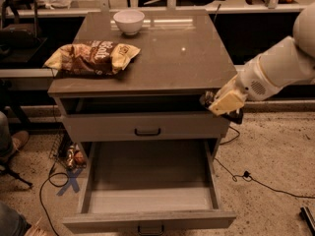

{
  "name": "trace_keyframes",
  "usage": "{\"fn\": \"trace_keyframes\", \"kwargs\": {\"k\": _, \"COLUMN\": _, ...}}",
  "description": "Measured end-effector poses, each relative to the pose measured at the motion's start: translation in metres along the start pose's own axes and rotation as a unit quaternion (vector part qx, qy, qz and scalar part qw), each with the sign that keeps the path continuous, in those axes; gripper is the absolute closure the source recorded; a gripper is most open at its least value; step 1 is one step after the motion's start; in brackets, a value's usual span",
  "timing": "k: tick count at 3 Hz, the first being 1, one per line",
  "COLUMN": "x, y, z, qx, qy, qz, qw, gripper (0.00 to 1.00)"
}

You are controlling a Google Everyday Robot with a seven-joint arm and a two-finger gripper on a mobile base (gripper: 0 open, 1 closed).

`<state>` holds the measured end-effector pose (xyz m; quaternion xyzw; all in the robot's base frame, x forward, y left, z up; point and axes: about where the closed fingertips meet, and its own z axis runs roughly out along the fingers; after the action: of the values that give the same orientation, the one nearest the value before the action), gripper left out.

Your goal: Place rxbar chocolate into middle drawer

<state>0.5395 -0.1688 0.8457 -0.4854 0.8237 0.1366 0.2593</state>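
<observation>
You're looking at a grey cabinet (172,58) on speckled floor (266,146), black cables (244,174) trailing right, a blue tape cross (69,181) left, dim warm light; gripper (221,104) at its right front corner.

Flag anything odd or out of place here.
Nothing spilled or damaged. The middle drawer stands pulled out, as the task needs. The chip bag lies crumpled on the left of the countertop, with the white bowl upright behind it. The gripper hangs at the countertop's front right corner, not over the drawer.
</observation>
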Motion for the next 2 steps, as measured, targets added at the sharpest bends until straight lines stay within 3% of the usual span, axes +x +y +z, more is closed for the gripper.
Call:
{"fn": "trace_keyframes", "kwargs": {"k": 1, "x": 0.036, "y": 0.054, "z": 0.074, "qx": -0.055, "qy": -0.021, "qz": 0.046, "qw": 0.9972, "gripper": 1.0}}
{"fn": "trace_keyframes", "kwargs": {"k": 2, "x": 0.048, "y": 0.111, "z": 0.158, "qx": -0.12, "qy": -0.047, "qz": 0.069, "qw": 0.9892, "gripper": 1.0}}
